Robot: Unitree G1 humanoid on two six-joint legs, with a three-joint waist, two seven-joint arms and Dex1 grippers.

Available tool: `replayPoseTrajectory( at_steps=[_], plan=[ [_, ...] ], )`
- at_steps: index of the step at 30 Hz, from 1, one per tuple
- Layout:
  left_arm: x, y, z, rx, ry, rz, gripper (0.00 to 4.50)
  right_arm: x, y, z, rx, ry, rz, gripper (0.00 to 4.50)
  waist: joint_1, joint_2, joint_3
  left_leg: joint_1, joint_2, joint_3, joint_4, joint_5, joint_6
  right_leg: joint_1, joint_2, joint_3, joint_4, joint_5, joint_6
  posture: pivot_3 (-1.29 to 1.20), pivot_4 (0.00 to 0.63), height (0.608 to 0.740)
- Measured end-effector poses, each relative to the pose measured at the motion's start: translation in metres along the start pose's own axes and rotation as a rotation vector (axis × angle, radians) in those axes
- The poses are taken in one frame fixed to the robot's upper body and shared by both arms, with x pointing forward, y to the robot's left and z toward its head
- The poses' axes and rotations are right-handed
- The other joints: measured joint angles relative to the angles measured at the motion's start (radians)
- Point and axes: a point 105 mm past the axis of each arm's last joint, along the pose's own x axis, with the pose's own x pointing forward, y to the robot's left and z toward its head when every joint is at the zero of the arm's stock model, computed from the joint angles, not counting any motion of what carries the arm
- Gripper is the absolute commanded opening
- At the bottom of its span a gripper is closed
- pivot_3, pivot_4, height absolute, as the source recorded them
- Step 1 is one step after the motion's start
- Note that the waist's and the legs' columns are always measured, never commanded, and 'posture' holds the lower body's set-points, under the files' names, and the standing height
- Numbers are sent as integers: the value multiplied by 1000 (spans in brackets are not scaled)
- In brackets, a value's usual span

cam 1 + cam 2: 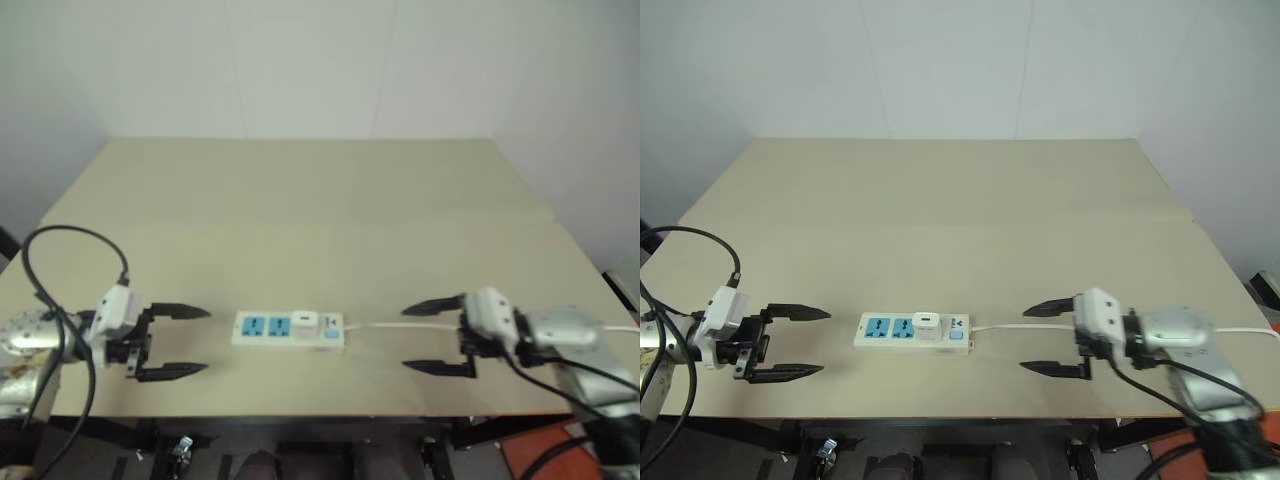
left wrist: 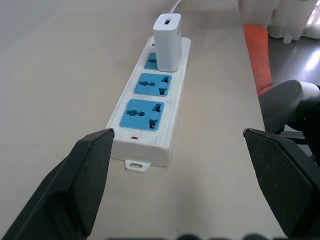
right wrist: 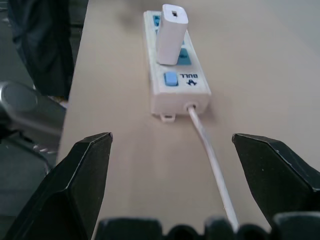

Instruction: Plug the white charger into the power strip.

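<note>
One long flat white plastic power strip (image 1: 289, 329) lies near the front edge of the pale beige table (image 1: 320, 200), roughly midway across. It has three blue socket faces: the two on the left are bare, and the one small white cube-shaped charger (image 1: 305, 322) stands upright in the rightmost one, next to the blue end switch (image 3: 171, 79). A single thin white cord (image 1: 400, 324) leaves the strip's right end and runs off to the right.

Two grippers flank the strip, both well apart from it. The left gripper (image 1: 172, 341) sits to the left, its two black fingers spread wide and empty, pointing right toward the strip. The right gripper (image 1: 432, 337) sits to the right with fingers likewise spread and empty, pointing left, the cord passing between them.

The left wrist view adds the small mounting tab (image 2: 134, 165) on the strip's left end. The right wrist view shows the printing beside the switch and the cord's entry hole.
</note>
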Motion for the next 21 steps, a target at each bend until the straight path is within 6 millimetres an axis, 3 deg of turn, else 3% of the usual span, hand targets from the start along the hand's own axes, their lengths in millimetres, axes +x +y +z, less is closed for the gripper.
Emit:
replayPoseTrajectory(
  at_steps=[5, 14, 21],
  plan=[
    [-6, -3, 0, -7, 6, 20, 4500, -27, 10, 10, 33, 47, -49, 4462, -1, -1, 1, 2, 0, 1, 0, 0, 0, 1, 0, 0, 0, 0, 0, 0, 150, 740],
    [1, 18, 9, 32, -31, 42, 4500, -33, 8, 7, 81, 92, -141, 4462, 0, -2, 2, 0, 0, 1, 0, 0, 0, 1, 0, 1, -1, 0, 0, 0, 150, 740],
    [9, 28, 8, 28, -34, 24, 4500, -45, 12, -7, 134, 170, -251, 4462, 2, -4, 2, -1, -1, 1, 1, 0, 0, 0, 0, 1, -1, 1, 1, 0, 150, 740]
  ],
)
